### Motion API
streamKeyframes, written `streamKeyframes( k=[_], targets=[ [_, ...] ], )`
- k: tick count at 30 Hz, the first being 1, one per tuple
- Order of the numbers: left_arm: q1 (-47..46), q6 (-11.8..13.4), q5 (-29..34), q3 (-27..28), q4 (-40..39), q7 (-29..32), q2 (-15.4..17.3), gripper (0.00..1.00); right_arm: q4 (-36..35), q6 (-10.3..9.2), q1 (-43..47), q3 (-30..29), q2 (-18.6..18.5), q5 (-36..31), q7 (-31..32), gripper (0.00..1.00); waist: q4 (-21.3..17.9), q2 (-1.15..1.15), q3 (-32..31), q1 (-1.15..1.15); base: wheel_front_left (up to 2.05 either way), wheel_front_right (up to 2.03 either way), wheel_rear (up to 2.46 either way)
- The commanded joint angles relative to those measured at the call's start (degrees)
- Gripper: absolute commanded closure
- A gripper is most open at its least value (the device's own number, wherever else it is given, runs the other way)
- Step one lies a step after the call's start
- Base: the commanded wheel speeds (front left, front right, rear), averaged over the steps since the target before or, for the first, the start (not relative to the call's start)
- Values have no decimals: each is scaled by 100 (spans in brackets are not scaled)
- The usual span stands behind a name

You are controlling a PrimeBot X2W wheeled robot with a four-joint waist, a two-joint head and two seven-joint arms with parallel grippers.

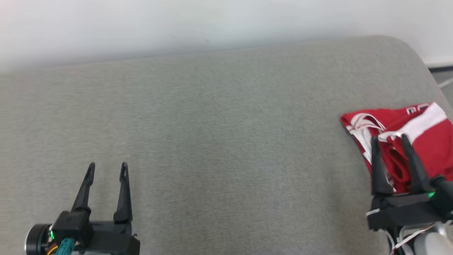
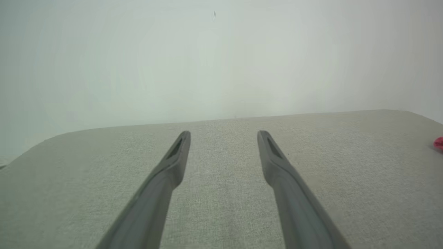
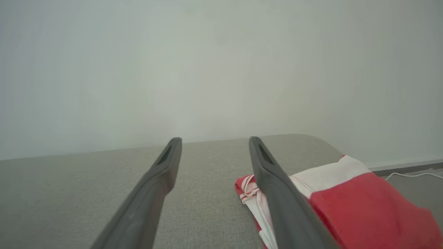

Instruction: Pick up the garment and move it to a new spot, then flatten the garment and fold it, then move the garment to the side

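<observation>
On the grey surface, the red-and-white garment lies bunched beneath the right gripper, both it and the left gripper spread and empty.

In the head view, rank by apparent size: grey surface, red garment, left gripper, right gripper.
Largest: grey surface.
Then red garment, cropped at the frame edge.
Last: left gripper and right gripper, alike, both cropped, so unranked.

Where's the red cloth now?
In the head view, the red garment lies bunched at the right end of the grey surface, by the open right gripper.
</observation>
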Motion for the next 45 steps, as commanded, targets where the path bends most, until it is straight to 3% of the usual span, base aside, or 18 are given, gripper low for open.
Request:
streamKeyframes(
  k=[1, 12, 24, 45],
  targets=[
    [149, 15, -8, 32, -8, -49, 49, 0, 1, -5, 118, 38, 29, -72, 35, 0, 374, 0, -360, 1, 0, 0, 0],
    [552, -94, -95, -29, 75, -90, 90, 0, -10, -5, 737, 75, 316, -462, 337, 0, 628, 0, -817, 1, 0, 0, 0],
    [806, -198, -191, -123, 255, -61, 150, 0, -283, -5, 1336, -75, 444, -622, 549, 0, 584, 0, -1054, 1, 0, 0, 0],
    [667, -183, -220, -225, 446, -18, 156, 0, -417, -5, 1365, -147, 502, -580, 628, 0, 538, 0, -1076, 1, 0, 0, 0]
  ],
)
